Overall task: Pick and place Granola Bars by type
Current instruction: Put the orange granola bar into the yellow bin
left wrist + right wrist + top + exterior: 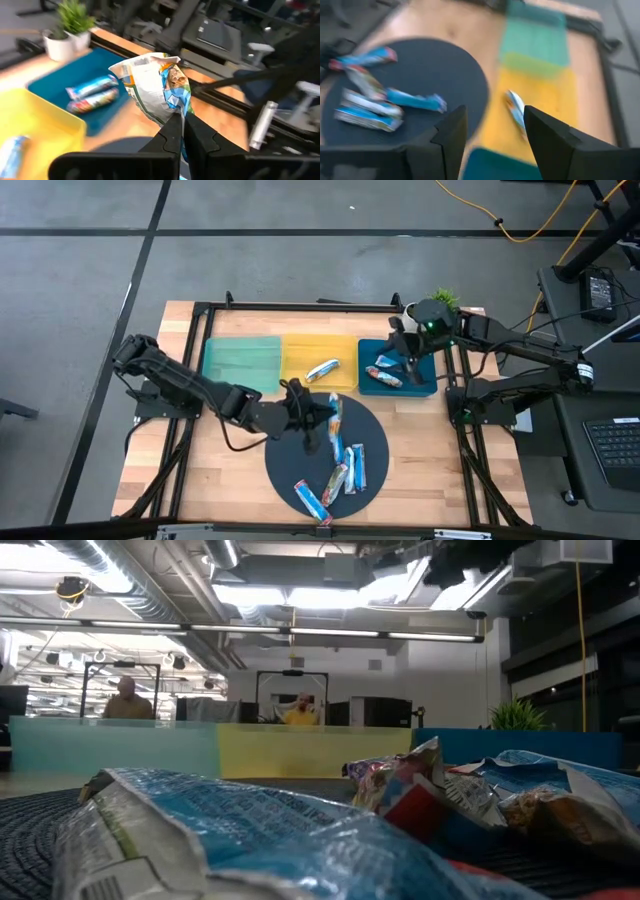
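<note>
The left gripper (181, 131) is pinched fully shut on one end of a granola bar (156, 90), a white, blue and green wrapper that stands up from the fingertips, lifted above the far edge of the round dark mat (290, 475). The right gripper (492, 132) hangs over the blue tray (428, 388) at the far right with its fingers apart and nothing between them. The other bars are split up: one lies in the yellow tray (300, 350) in the middle, two lie in the blue tray, the teal tray (240, 360) on the left looks empty, and five remain scattered on the mat, most toward its right and near side. The main risk, as I judge it, is the hold itself: the fingers grip only the crimped foil tip, so the slick wrapper could slide out or swing during the carry and drop short of a tray. A wrapper that mixes blue and white could also end up in the wrong tray. If both arms reach toward the far trays together, they may crowd each other.
</note>
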{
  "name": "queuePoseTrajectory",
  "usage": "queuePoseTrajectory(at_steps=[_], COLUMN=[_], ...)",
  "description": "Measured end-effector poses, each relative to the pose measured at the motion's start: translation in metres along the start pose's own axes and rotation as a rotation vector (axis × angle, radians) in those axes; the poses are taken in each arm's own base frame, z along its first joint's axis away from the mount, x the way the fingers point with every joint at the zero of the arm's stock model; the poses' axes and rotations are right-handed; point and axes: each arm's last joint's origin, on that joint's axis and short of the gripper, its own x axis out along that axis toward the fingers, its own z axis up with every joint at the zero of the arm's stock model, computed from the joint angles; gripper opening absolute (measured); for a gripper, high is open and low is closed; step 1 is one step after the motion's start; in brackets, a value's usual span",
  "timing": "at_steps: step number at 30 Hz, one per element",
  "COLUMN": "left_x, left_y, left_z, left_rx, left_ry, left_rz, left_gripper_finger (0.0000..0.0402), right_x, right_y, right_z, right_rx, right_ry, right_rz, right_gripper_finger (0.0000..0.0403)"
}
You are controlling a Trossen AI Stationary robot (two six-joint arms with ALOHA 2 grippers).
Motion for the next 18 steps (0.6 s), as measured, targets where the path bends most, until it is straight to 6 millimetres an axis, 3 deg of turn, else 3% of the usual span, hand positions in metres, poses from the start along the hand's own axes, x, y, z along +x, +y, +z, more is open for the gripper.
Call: queuePoseTrajectory(at_steps=[10, 18], left_x=[0.002, 0.003], left_y=[0.004, 0.016], left_z=[0.034, 0.063], left_rx=[0.187, 0.293], left_ry=[-0.095, -0.074], left_rz=[0.077, 0.143], left_gripper_finger=[0.0003, 0.0003], right_x=[0.003, 0.012], right_y=[0.001, -0.001], right_z=[0.027, 0.044], right_rx=[0.068, 0.102], right_ry=[-0.254, -0.407], right_rz=[0.055, 0.114], right_gripper_finger=[0.0198, 0.0201])
